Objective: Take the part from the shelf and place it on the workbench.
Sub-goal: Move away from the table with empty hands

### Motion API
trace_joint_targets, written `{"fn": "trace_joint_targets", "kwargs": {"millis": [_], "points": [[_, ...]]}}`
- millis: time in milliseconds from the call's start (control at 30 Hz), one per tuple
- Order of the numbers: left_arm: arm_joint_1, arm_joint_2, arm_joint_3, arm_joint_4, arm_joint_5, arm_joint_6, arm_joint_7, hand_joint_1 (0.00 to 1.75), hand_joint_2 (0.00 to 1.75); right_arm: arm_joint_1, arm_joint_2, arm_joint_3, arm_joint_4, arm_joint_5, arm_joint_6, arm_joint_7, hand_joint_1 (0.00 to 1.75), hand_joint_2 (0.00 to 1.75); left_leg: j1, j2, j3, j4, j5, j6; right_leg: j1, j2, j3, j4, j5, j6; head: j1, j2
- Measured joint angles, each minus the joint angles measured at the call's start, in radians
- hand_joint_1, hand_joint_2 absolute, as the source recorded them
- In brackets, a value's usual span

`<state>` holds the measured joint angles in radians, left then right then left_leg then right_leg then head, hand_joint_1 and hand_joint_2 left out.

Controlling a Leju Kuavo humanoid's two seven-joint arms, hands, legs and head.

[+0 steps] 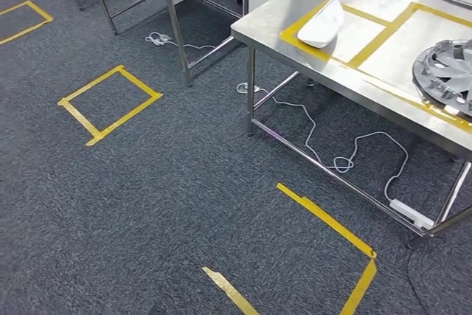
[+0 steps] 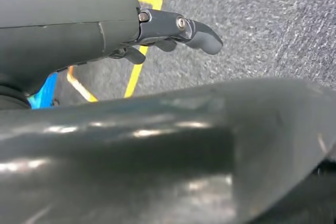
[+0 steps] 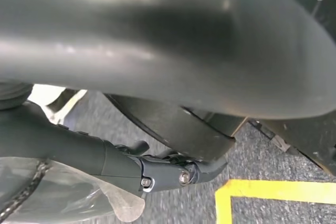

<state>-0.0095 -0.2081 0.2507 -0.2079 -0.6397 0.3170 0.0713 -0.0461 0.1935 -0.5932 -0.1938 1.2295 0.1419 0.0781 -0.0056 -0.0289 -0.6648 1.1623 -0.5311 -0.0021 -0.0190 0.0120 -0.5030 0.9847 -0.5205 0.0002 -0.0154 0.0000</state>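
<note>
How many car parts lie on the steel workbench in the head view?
2: a white part in the yellow-taped zone, and a silver wheel cover at the picture's right edge, partly cut off.

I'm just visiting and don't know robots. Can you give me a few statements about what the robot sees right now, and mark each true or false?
1. A white curved part lies on the steel workbench. True.
2. A wheel cover rests on the floor. False: it lies on the workbench, at the right edge of the head view.
3. Yellow tape marks a rectangle on the grey carpet. True.
4. The cable under the workbench is black. False: it is white, and runs to a power strip.
5. The white part sits inside a yellow-taped area. True: it overlaps the tape's edge.
</note>
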Motion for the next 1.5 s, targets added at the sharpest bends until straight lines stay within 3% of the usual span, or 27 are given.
{"fn": "trace_joint_targets", "kwargs": {"millis": [67, 100, 133, 167, 233, 300, 367, 433, 500, 567, 600, 633, 667, 733, 800, 867, 900, 1000, 1133, 1200, 1267, 1333, 1367, 1433, 1500], "points": [[0.002, 0.001, 0.007, 0.000, -0.004, -0.010, -0.015, 0.00, 0.00, 0.006, -0.007, 0.004, 0.000, 0.003, -0.001, -0.011, 0.00, 0.00, 0.008, 0.017, -0.046, 0.116, -0.048, -0.009, 0.001, -0.033, 0.000, 0.001, -0.002, -0.001, -0.002, 0.000], [0.005, 0.002, 0.010, 0.000, -0.008, -0.014, -0.024, 0.00, 0.00, 0.008, -0.011, 0.006, 0.000, 0.004, -0.003, -0.019, 0.00, 0.00, 0.011, 0.019, -0.048, 0.130, -0.045, -0.012, 0.001, -0.048, 0.000, 0.001, -0.003, 0.000, -0.002, 0.000], [0.008, 0.004, 0.011, 0.000, -0.015, -0.017, -0.031, 0.00, 0.00, 0.010, -0.013, 0.009, 0.000, 0.005, -0.007, -0.027, 0.00, 0.00, 0.014, 0.024, -0.032, 0.106, -0.024, -0.014, 0.001, -0.061, 0.001, 0.001, -0.005, 0.001, -0.002, 0.000], [0.010, 0.006, 0.011, 0.000, -0.024, -0.020, -0.035, 0.00, 0.00, 0.011, -0.015, 0.011, 0.000, 0.006, -0.011, -0.035, 0.00, 0.00, 0.016, 0.033, 0.001, 0.045, 0.009, -0.015, 0.001, -0.073, 0.004, 0.001, -0.007, 0.003, -0.003, 0.000], [0.011, 0.009, 0.011, 0.000, -0.041, -0.023, -0.039, 0.00, 0.00, 0.013, -0.016, 0.015, 0.000, 0.005, -0.020, -0.049, 0.00, 0.00, 0.011, 0.073, 0.069, -0.085, 0.053, -0.009, 0.003, -0.093, 0.009, 0.002, -0.013, 0.012, -0.003, 0.000], [0.011, 0.010, 0.011, 0.000, -0.059, -0.025, -0.040, 0.00, 0.00, 0.013, -0.016, 0.017, 0.000, 0.001, -0.026, -0.056, 0.00, 0.00, 0.003, 0.095, 0.093, -0.138, 0.056, 0.005, 0.008, -0.112, 0.012, 0.003, -0.018, 0.023, -0.002, 0.000], [0.014, 0.012, 0.011, 0.000, -0.072, -0.027, -0.041, 0.00, 0.00, 0.013, -0.016, 0.017, 0.000, -0.004, -0.030, -0.057, 0.00, 0.00, 0.001, 0.079, 0.091, -0.143, 0.056, 0.020, 0.008, -0.128, 0.016, 0.001, -0.022, 0.035, -0.001, 0.000], [0.018, 0.013, 0.011, 0.000, -0.079, -0.030, -0.040, 0.00, 0.00, 0.011, -0.014, 0.017, 0.000, -0.007, -0.035, -0.055, 0.00, 0.00, 0.004, 0.061, 0.091, -0.148, 0.060, 0.034, 0.005, -0.099, 0.005, 0.028, -0.048, 0.043, 0.003, 0.000], [0.017, 0.012, 0.011, 0.000, -0.086, -0.037, -0.038, 0.00, 0.00, 0.011, -0.009, 0.017, 0.001, -0.007, -0.044, -0.046, 0.00, 0.00, 0.006, 0.042, 0.089, -0.150, 0.063, 0.045, 0.003, -0.044, -0.049, 0.140, -0.109, 0.047, 0.008, 0.000], [0.015, 0.011, 0.011, 0.000, -0.094, -0.044, -0.037, 0.00, 0.00, 0.011, -0.006, 0.018, 0.001, -0.009, -0.057, -0.033, 0.00, 0.00, 0.004, 0.019, 0.088, -0.149, 0.064, 0.049, 0.003, -0.019, -0.118, 0.277, -0.158, 0.047, 0.009, 0.000], [0.015, 0.011, 0.011, 0.000, -0.098, -0.048, -0.037, 0.00, 0.00, 0.011, -0.005, 0.018, 0.001, -0.010, -0.062, -0.028, 0.00, 0.00, 0.004, 0.006, 0.088, -0.149, 0.064, 0.049, 0.003, -0.016, -0.136, 0.306, -0.157, 0.046, 0.008, 0.000], [0.015, 0.011, 0.010, 0.000, -0.100, -0.050, -0.037, 0.00, 0.00, 0.011, -0.005, 0.018, 0.001, -0.012, -0.066, -0.025, 0.00, 0.00, 0.003, -0.008, 0.089, -0.148, 0.064, 0.049, 0.003, -0.014, -0.133, 0.290, -0.133, 0.044, 0.009, 0.000], [0.015, 0.011, 0.010, 0.000, -0.102, -0.053, -0.037, 0.00, 0.00, 0.011, -0.005, 0.018, 0.001, -0.012, -0.067, -0.023, 0.00, 0.00, 0.003, -0.022, 0.090, -0.147, 0.064, 0.049, 0.003, -0.009, -0.113, 0.238, -0.094, 0.041, 0.008, 0.000], [0.014, 0.010, 0.010, 0.000, -0.103, -0.054, -0.038, 0.00, 0.00, 0.014, -0.005, 0.018, 0.001, -0.011, -0.069, -0.018, 0.00, 0.00, 0.002, -0.049, 0.089, -0.142, 0.064, 0.045, -0.001, 0.037, -0.056, 0.097, -0.025, 0.035, 0.009, 0.000], [0.012, 0.008, 0.010, 0.000, -0.100, -0.050, -0.046, 0.00, 0.00, 0.016, -0.005, 0.018, 0.002, -0.006, -0.068, -0.012, 0.00, 0.00, 0.002, -0.070, 0.080, -0.137, 0.066, 0.035, -0.003, 0.078, -0.024, 0.028, -0.009, 0.032, 0.008, 0.000], [0.012, 0.007, 0.011, 0.001, -0.101, -0.047, -0.062, 0.00, 0.00, 0.016, -0.006, 0.018, 0.002, 0.001, -0.064, 0.001, 0.00, 0.00, 0.005, -0.092, 0.071, -0.138, 0.072, 0.022, -0.003, 0.068, -0.017, 0.020, -0.009, 0.027, 0.008, 0.000], [0.011, 0.006, 0.010, 0.001, -0.104, -0.046, -0.071, 0.00, 0.00, 0.015, -0.007, 0.017, 0.002, 0.003, -0.062, 0.007, 0.00, 0.00, 0.005, -0.091, 0.068, -0.136, 0.071, 0.015, -0.004, 0.055, -0.016, 0.017, -0.007, 0.022, 0.007, 0.000], [0.009, 0.001, 0.010, 0.001, -0.115, -0.048, -0.081, 0.00, 0.00, 0.015, -0.008, 0.017, 0.002, 0.001, -0.062, 0.015, 0.00, 0.00, 0.001, -0.036, 0.048, -0.091, 0.037, 0.004, -0.009, 0.023, -0.011, 0.008, -0.001, 0.007, -0.003, 0.000], [0.008, 0.001, 0.010, 0.001, -0.117, -0.048, -0.082, 0.00, 0.00, 0.016, -0.008, 0.017, 0.002, -0.001, -0.063, 0.016, 0.00, 0.00, 0.001, -0.017, 0.033, -0.055, 0.015, 0.000, -0.008, 0.014, -0.010, 0.008, -0.002, 0.004, -0.007, 0.000], [0.006, -0.001, 0.009, 0.002, -0.120, -0.048, -0.077, 0.00, 0.00, 0.017, -0.009, 0.016, 0.002, -0.009, -0.067, 0.019, 0.00, 0.00, 0.007, 0.006, 0.005, 0.014, -0.008, -0.007, -0.006, -0.018, -0.007, 0.008, -0.006, 0.003, -0.008, 0.000], [0.005, -0.002, 0.009, 0.002, -0.122, -0.048, -0.070, 0.00, 0.00, 0.017, -0.010, 0.013, 0.002, -0.017, -0.072, 0.021, 0.00, 0.00, 0.008, 0.057, 0.038, -0.028, 0.022, -0.005, -0.002, -0.070, 0.001, 0.009, -0.016, 0.009, -0.009, 0.000], [0.004, -0.003, 0.009, 0.003, -0.122, -0.048, -0.067, 0.00, 0.00, 0.015, -0.011, 0.011, 0.002, -0.020, -0.074, 0.021, 0.00, 0.00, 0.001, 0.101, 0.089, -0.128, 0.056, 0.007, 0.004, -0.104, 0.009, 0.010, -0.027, 0.022, -0.008, 0.000], [0.004, -0.003, 0.009, 0.004, -0.122, -0.048, -0.067, 0.00, 0.00, 0.015, -0.011, 0.011, 0.002, -0.020, -0.074, 0.021, 0.00, 0.00, -0.004, 0.106, 0.090, -0.135, 0.050, 0.012, 0.006, -0.114, 0.011, 0.009, -0.029, 0.028, -0.007, 0.000], [0.006, -0.004, 0.009, 0.005, -0.123, -0.048, -0.064, 0.00, 0.00, 0.011, -0.011, 0.011, 0.002, -0.022, -0.074, 0.020, 0.00, 0.00, -0.002, 0.086, 0.088, -0.142, 0.052, 0.022, 0.006, -0.123, 0.019, 0.008, -0.035, 0.037, -0.006, 0.000], [0.007, -0.006, 0.009, 0.005, -0.123, -0.052, -0.056, 0.00, 0.00, 0.010, -0.011, 0.009, 0.002, -0.026, -0.075, 0.020, 0.00, 0.00, 0.004, 0.064, 0.090, -0.150, 0.057, 0.034, 0.002, -0.080, 0.002, 0.049, -0.068, 0.044, -0.003, 0.000]]}}
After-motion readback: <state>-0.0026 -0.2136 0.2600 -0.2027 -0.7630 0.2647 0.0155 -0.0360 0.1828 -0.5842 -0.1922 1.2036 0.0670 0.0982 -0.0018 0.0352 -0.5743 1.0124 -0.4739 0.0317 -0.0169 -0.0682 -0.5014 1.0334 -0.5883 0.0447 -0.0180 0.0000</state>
